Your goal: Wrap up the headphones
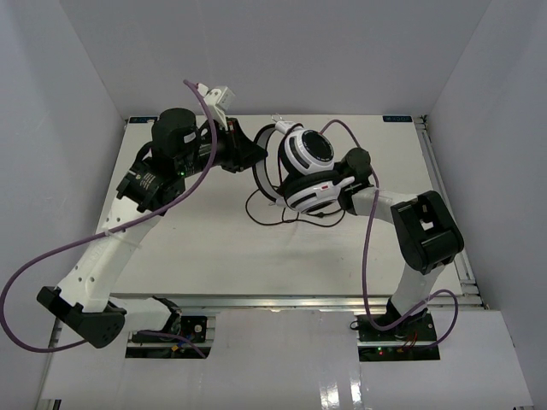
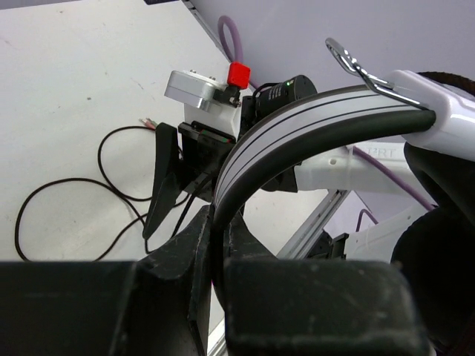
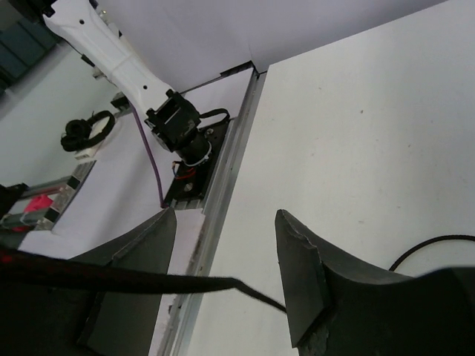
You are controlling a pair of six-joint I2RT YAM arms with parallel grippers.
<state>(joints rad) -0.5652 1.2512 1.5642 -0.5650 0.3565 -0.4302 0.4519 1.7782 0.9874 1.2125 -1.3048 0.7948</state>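
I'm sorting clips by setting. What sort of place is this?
Probably a robotics lab cell: a white table walled by plain white panels, a left arm and right arm bolted at its near edge, purple cables trailing.

Concentric white and black rings are being displayed on the round earcups of the over-ear headphones, and small red marks are being shown on the lower cup. The curved headband is being seen as pale grey striped with thin black lines, with a black padded layer beneath. The long thin cord is being shown in black against the flat matte white surface. Purple is being shown by the thick robot cables. Black is being shown by the left pincer and the right pincer, while the jointed arm links are being seen in white and black. A small red block is being displayed on a silver-white camera module.
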